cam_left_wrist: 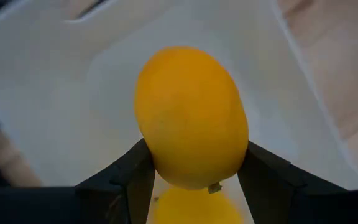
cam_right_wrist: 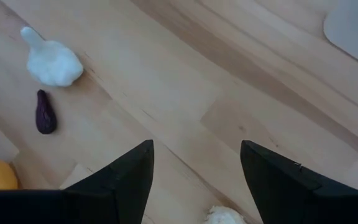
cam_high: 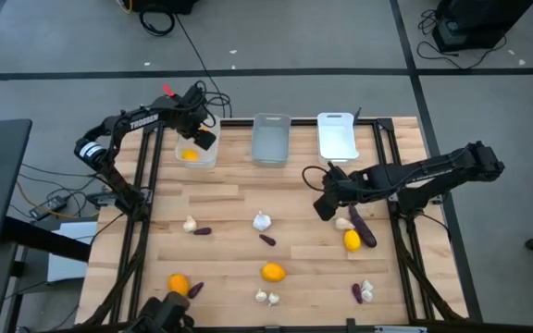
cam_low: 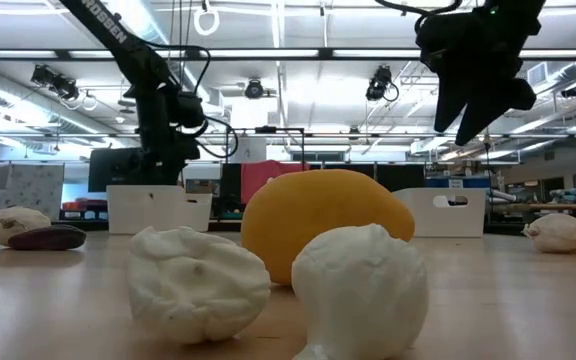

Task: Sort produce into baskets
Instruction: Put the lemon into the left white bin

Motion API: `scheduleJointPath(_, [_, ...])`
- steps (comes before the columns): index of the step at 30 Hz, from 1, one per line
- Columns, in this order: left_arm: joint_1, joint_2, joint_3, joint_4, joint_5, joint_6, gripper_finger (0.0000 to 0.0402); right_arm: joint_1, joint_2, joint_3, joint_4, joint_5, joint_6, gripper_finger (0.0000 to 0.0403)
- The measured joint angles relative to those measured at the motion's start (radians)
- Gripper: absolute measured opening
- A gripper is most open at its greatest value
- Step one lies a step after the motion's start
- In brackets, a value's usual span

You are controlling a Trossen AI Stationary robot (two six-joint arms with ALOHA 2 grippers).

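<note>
My left gripper (cam_high: 195, 139) is at the far left, over the left white basket (cam_high: 207, 159), shut on a round orange-yellow fruit (cam_left_wrist: 191, 118). A second orange-yellow piece (cam_left_wrist: 191, 208) shows below it in the basket. My right gripper (cam_high: 326, 207) is open and empty above the table's right half, next to a garlic bulb (cam_right_wrist: 225, 216). The grey-translucent basket (cam_high: 271, 139) and the other white basket (cam_high: 337, 135) stand along the far edge. Orange fruits (cam_high: 273, 271), purple pieces (cam_high: 266, 240) and garlic bulbs (cam_high: 262, 220) lie loose on the table. My left gripper pinches the orange-yellow fruit by two opposite sides (cam_left_wrist: 151, 155) between its two fingers (cam_left_wrist: 132, 180). The fingers come from above, pointing down into the white basket. The fruit is held over the basket's floor (cam_left_wrist: 61, 106), above the other orange-yellow piece.
Near my right gripper lie an orange fruit (cam_high: 352, 240) and a purple piece (cam_high: 361, 227). More produce lies at the near edge (cam_high: 178, 284) and the near right (cam_high: 364, 292). The low view shows an orange fruit (cam_low: 323, 220) behind two garlic bulbs (cam_low: 198, 280).
</note>
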Motion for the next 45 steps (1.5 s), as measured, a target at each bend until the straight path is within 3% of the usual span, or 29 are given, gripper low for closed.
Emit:
scheduleJointPath(5, [0.001, 0.0, 0.0, 0.005, -0.105, 0.0, 0.0209, -0.022, 0.0, 0.0, 0.038, -0.025, -0.018, 0.025])
scheduleJointPath(9, [0.001, 0.0, 0.0, -0.006, -0.125, -0.025, 0.0217, -0.034, 0.0, 0.0, 0.05, -0.027, -0.026, 0.025])
scheduleJointPath(18, [0.0, 0.0, 0.013, -0.08, -0.129, -0.024, 0.0304, -0.038, 0.0, 0.0, 0.062, -0.028, 0.01, 0.0254])
scheduleJointPath(22, [-0.001, 0.0, 0.062, -0.142, -0.123, -0.023, 0.0315, -0.038, 0.0, 0.0, 0.083, -0.024, 0.035, 0.0254])
scheduleJointPath(31, [-0.089, -0.137, 0.138, -0.147, 0.026, 0.045, 0.029, -0.037, 0.0, 0.0, 0.169, -0.001, 0.097, 0.0252])
scheduleJointPath(36, [-0.197, -0.224, 0.14, -0.102, 0.221, 0.064, 0.0277, -0.03, 0.0, 0.0, 0.261, 0.02, 0.125, 0.0252])
scheduleJointPath(40, [-0.331, -0.249, 0.14, -0.036, 0.35, 0.08, 0.0271, -0.024, 0.0, 0.0, 0.453, 0.04, 0.09, 0.0252])
scheduleJointPath(45, [-0.528, -0.247, 0.139, 0.037, 0.331, 0.028, 0.0264, 0.024, -0.001, 0.002, 0.747, 0.095, -0.094, 0.0252])
